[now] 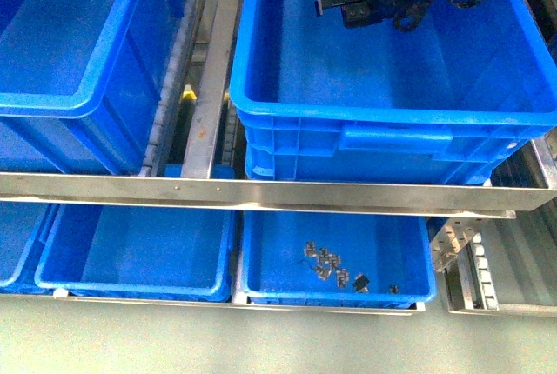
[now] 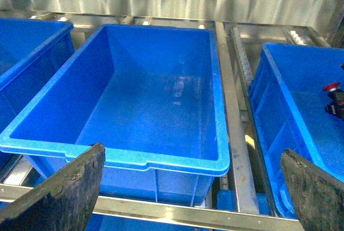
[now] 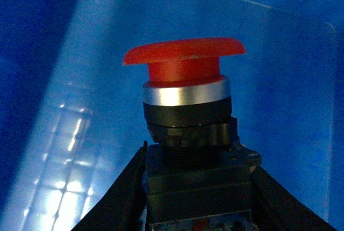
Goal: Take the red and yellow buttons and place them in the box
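My right gripper [image 3: 199, 188] is shut on a red button [image 3: 183, 62], gripping its black body with the red mushroom cap pointing away from the wrist. In the front view this gripper [image 1: 348, 7] hangs inside the large right blue box [image 1: 392, 117], near its far wall and above the floor. The left wrist view shows the red button [image 2: 331, 87] in the same box [image 2: 269, 80] at the picture's right edge. My left gripper [image 2: 192, 156] is open and empty, in front of the left crate. No yellow button is clearly in view.
A second large blue crate [image 1: 78, 100] stands to the left, empty in the left wrist view [image 2: 161, 158]. A metal rail [image 1: 261, 191] runs in front. Below are shallow blue trays [image 1: 139, 287]; one [image 1: 422, 291] holds small metal parts [image 1: 335, 265]. Something yellow [image 1: 187, 91] lies between the crates.
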